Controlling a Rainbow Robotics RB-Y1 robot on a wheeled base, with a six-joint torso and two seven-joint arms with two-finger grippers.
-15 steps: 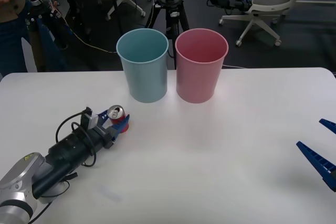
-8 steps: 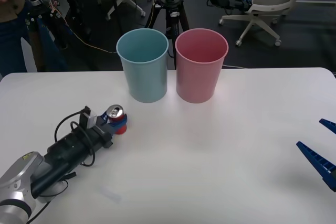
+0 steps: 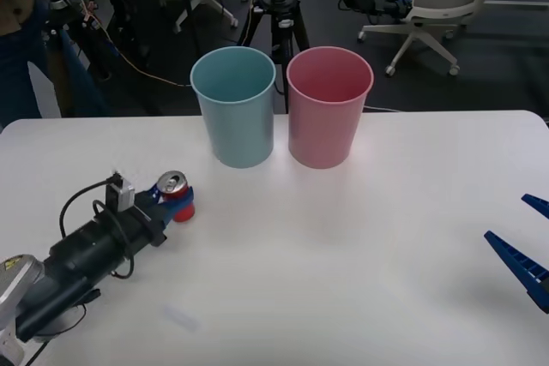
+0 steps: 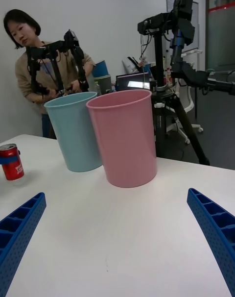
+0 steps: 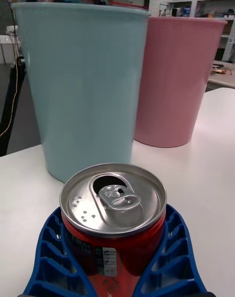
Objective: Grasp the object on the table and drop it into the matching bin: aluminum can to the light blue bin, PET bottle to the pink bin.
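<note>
Red can (image 3: 177, 195): small, silver lid with pull tab, opening visible in the left wrist view (image 5: 113, 213). Upright, on the left part of the tabletop, in front of and left of the light blue bin, apart from it.
Left tool (image 3: 171, 199): clenched on the red can, blue ribbed fingers (image 5: 54, 248) wrapped round both sides of the can body just under the lid. Arm lies low across the front-left tabletop, black forearm with a looped cable, pointing toward the bins.
Can height: base looks at or just above the tabletop, can't tell which. From the right wrist view the can (image 4: 11, 162) looks to stand upright with a blue finger band across it.
Light blue bin (image 3: 233, 105): upright at the far middle of the tabletop, mouth open, standing on the left of the pair.
Pink bin (image 3: 329, 105): upright just beside the light blue bin on its right, rims nearly touching. Same shape.
Right tool (image 4: 117, 243): released, fingers spread wide, parked at the right edge of the tabletop (image 3: 343, 255), well apart from can and bins. Shows in the front view as blue fingertips (image 3: 515, 263) at the right border.
Tabletop: white, plain, rounded corners.
</note>
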